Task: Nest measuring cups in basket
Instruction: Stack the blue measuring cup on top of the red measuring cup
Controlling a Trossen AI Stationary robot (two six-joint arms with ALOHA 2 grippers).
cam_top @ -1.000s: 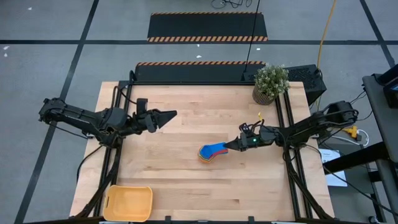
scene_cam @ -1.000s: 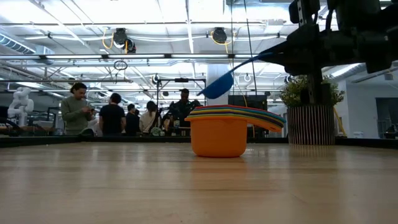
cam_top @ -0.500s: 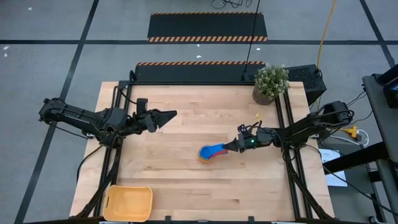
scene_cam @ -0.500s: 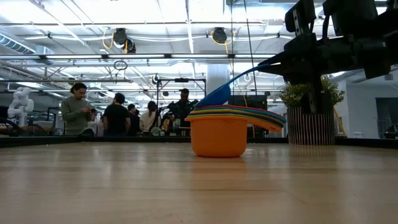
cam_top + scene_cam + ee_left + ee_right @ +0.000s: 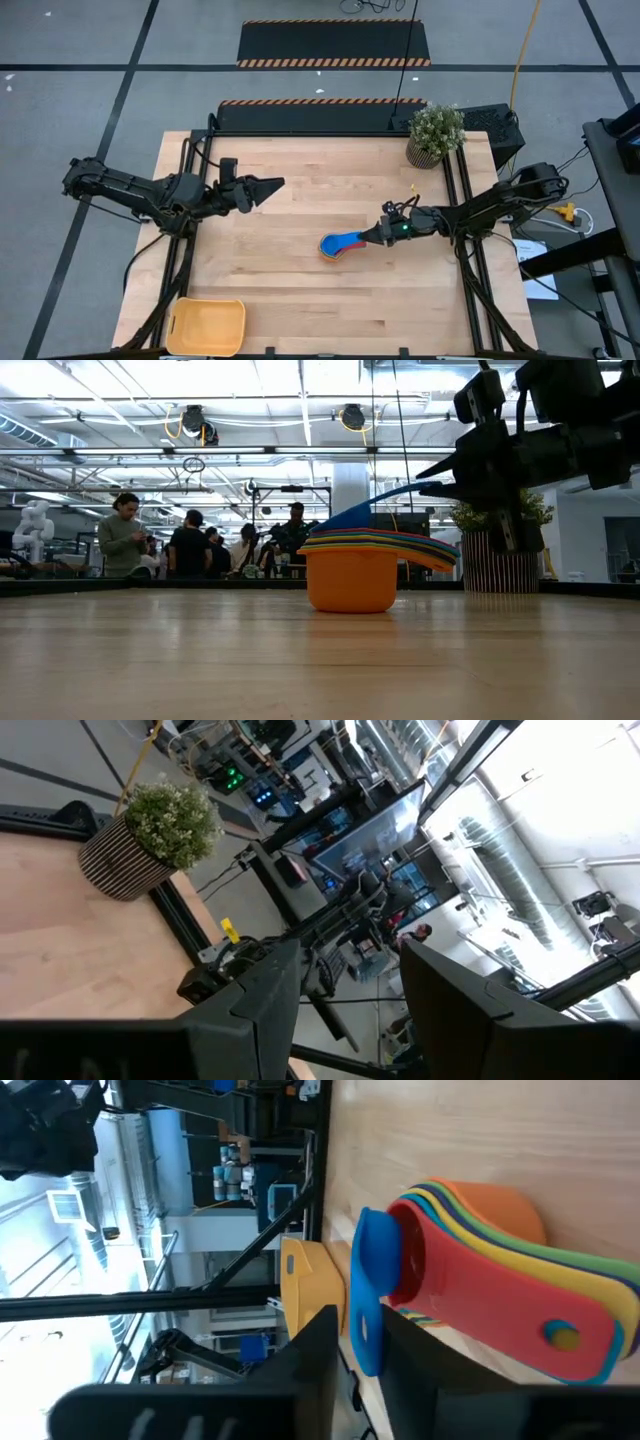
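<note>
One stack of nested measuring cups (image 5: 333, 247) stands on the wooden table (image 5: 300, 300), a little right of its middle, and not in the basket (image 5: 207, 326), which lies alone at the near left corner, well apart from the stack. The outermost cup is orange (image 5: 352, 579); above its rim the low view shows thin layers of yellow, green, blue and red, too tightly packed for a sure count, and the right wrist view shows a red cup (image 5: 470, 1295) innermost with yellow, green and orange edges behind it. One blue cup (image 5: 350, 515) rests tilted on top of the stack, its handle reaching toward the right gripper (image 5: 375, 236), whose two fingers stand slightly apart about that handle; whether they touch it cannot be told. The left gripper (image 5: 270, 186) hovers over the table's left half, far from the cups, its two fingers apart and holding nothing. One potted plant (image 5: 435, 133) stands at the far right corner. Several people (image 5: 185, 545) stand in the room beyond.
</note>
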